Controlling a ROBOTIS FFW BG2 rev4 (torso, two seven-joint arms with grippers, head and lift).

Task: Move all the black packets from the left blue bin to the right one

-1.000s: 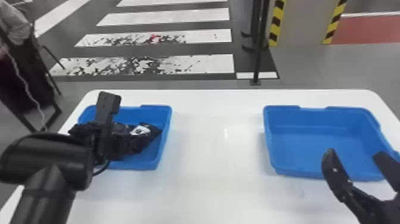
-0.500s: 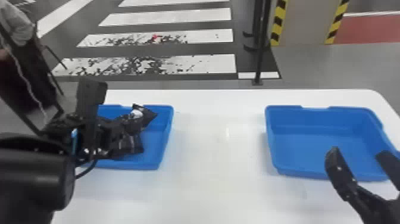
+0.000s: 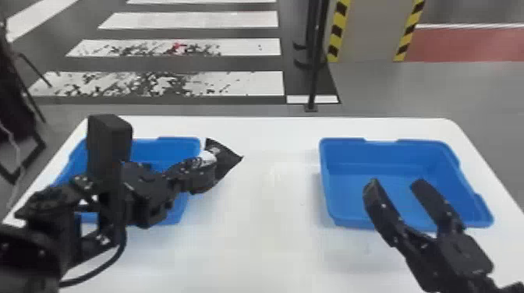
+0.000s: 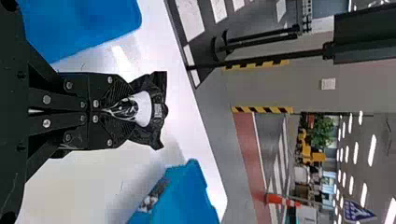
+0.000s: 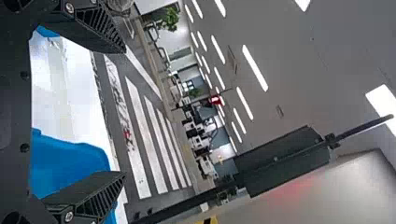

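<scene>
Black packet [image 3: 229, 160] is pinched in the left gripper [image 3: 206, 175], fingers clamped together on one end, and the rest pokes out past the tips. In the head view it sits over the white table [image 3: 269, 241], just past the inner rim of the left bin [image 3: 178, 138] and well apart from the right bin [image 3: 419, 142]. Can't tell how high it's being held, tbh.

Edges and room: the left bin's inner rim is right near the gripper, and the left arm [image 3: 111, 156] covers a good chunk of that bin, so I can't tell what's under there. Between the two bins there's a wide strip of tabletop. The right bin's nearest wall to the packet is its inner one, and the table's far edge runs behind both bins, with a black pole [image 3: 319, 58] standing on the floor beyond it.

The right gripper [image 3: 397, 187] has its fingers spread wide, over the near side of the right bin in the head view, so it's sort of in that bin's airspace.

As for looks, the packet is shiny black and pretty crinkled, squeezed narrow at the fingers, then fanning out to a rumpled, pointy-cornered end. There's a rounded white patch on it, plus a little pale label closer to the loose end.
</scene>
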